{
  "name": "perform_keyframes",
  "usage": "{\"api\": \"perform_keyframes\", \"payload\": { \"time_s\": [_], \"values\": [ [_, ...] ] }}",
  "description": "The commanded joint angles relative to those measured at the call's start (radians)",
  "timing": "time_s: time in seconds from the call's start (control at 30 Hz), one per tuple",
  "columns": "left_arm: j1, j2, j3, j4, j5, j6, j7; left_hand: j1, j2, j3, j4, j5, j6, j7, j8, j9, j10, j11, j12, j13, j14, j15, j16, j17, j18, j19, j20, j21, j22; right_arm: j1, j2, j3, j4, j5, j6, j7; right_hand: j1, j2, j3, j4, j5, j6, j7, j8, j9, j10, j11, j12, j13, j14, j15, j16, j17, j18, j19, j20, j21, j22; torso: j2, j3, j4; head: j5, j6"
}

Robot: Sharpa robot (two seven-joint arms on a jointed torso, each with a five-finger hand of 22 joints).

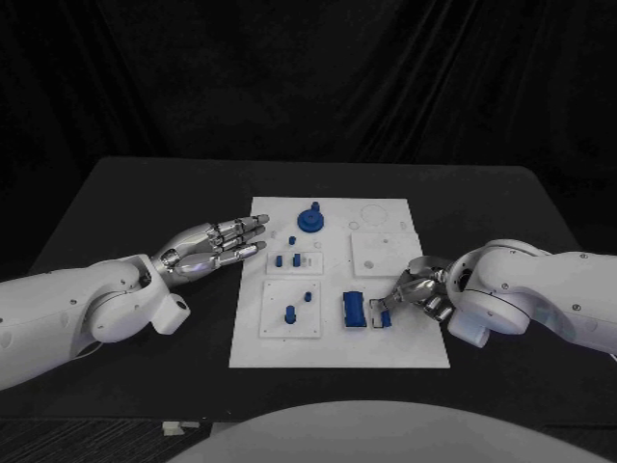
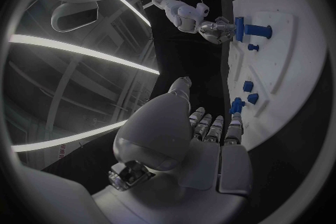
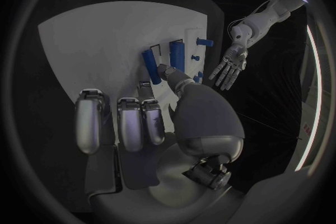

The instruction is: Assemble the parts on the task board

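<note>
The white task board lies in the middle of the black table. My right hand is over its right edge and pinches a slim blue part between thumb and a finger, right beside a larger blue block. The right wrist view has the slim part at the thumb tip and the block beyond it. My left hand hovers open, fingers spread, just off the board's left edge near two small blue pegs. A blue knobbed part stands at the board's far end.
A raised white square plate sits at the board's right middle, another at its near left with two small blue pegs in it. Bare black table surrounds the board.
</note>
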Motion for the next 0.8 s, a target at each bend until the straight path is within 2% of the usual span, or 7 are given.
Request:
{"api": "perform_keyframes", "payload": {
  "time_s": [0.03,0.17,0.5,0.57,0.8],
  "values": [
    [-0.002,0.003,0.001,0.001,0.006,0.015,0.009,0.007,-0.002,0.001,-0.003,0.006,0.000,0.007,0.003,0.000,-0.001,0.005,0.000,0.001,0.003,0.007,-0.004,-0.001,0.015,0.002,0.007,0.004,0.001,-0.003,0.003,-0.001,0.000,-0.005,0.025,-0.019,-0.015,-0.002,-0.008,0.014,-0.010,0.001,-0.006,0.004,-0.001,0.105,-0.009,0.004,0.263,0.092,-0.007,0.004,0.205,0.002,0.050,-0.002,-0.004,0.219,0.000,0.0001,0.0005,-0.001,0.000],
    [-0.002,0.004,0.001,0.000,0.006,0.016,0.008,0.007,-0.002,0.001,-0.003,0.006,0.000,0.007,0.003,0.000,-0.001,0.005,0.000,0.001,0.003,0.007,-0.004,-0.001,0.015,0.002,0.007,0.004,0.001,-0.003,0.005,-0.001,-0.002,-0.005,0.029,-0.021,-0.043,-0.003,-0.038,0.041,0.007,-0.002,-0.007,0.007,0.000,0.105,-0.010,0.004,0.263,0.091,-0.008,0.004,0.204,0.002,0.049,-0.003,-0.007,0.218,0.000,0.0001,0.0001,-0.002,0.000],
    [-0.003,0.006,0.001,-0.001,0.006,0.018,0.006,0.007,-0.001,0.002,-0.004,0.007,0.001,0.009,0.003,0.000,-0.002,0.006,0.000,0.001,0.003,0.009,-0.004,-0.001,0.015,0.003,0.009,0.004,0.002,-0.003,0.012,-0.001,-0.009,-0.005,0.031,-0.022,-0.048,0.008,-0.076,0.066,-0.057,-0.003,-0.010,0.014,0.000,0.105,-0.013,0.004,0.263,0.091,-0.010,0.003,0.203,0.003,0.048,-0.005,-0.010,0.217,0.000,0.0001,-0.0007,0.000,0.000],
    [-0.003,0.006,0.001,-0.001,0.006,0.018,0.005,0.007,-0.001,0.002,-0.004,0.007,0.001,0.009,0.003,0.000,-0.002,0.006,0.000,0.001,0.003,0.009,-0.004,-0.001,0.015,0.003,0.009,0.004,0.002,-0.003,0.014,-0.001,-0.009,-0.005,0.033,-0.022,-0.048,0.008,-0.088,0.073,-0.092,-0.005,-0.010,0.016,0.000,0.105,-0.013,0.004,0.263,0.091,-0.010,0.004,0.204,0.003,0.048,-0.006,-0.011,0.217,0.000,0.0000,-0.0007,0.001,0.000],
    [-0.003,0.008,0.001,-0.003,0.005,0.021,0.003,0.007,-0.001,0.003,-0.005,0.007,0.000,0.010,0.003,0.000,-0.002,0.006,0.000,0.000,0.003,0.010,-0.004,-0.001,0.015,0.003,0.010,0.004,0.002,-0.003,0.020,-0.001,-0.009,-0.005,0.039,-0.022,-0.041,0.007,-0.101,0.076,-0.117,0.001,-0.013,0.023,0.002,0.105,-0.015,0.004,0.263,0.091,-0.012,0.004,0.203,0.004,0.047,-0.007,-0.012,0.217,0.000,0.0001,-0.0002,0.002,0.000]
  ]
}}
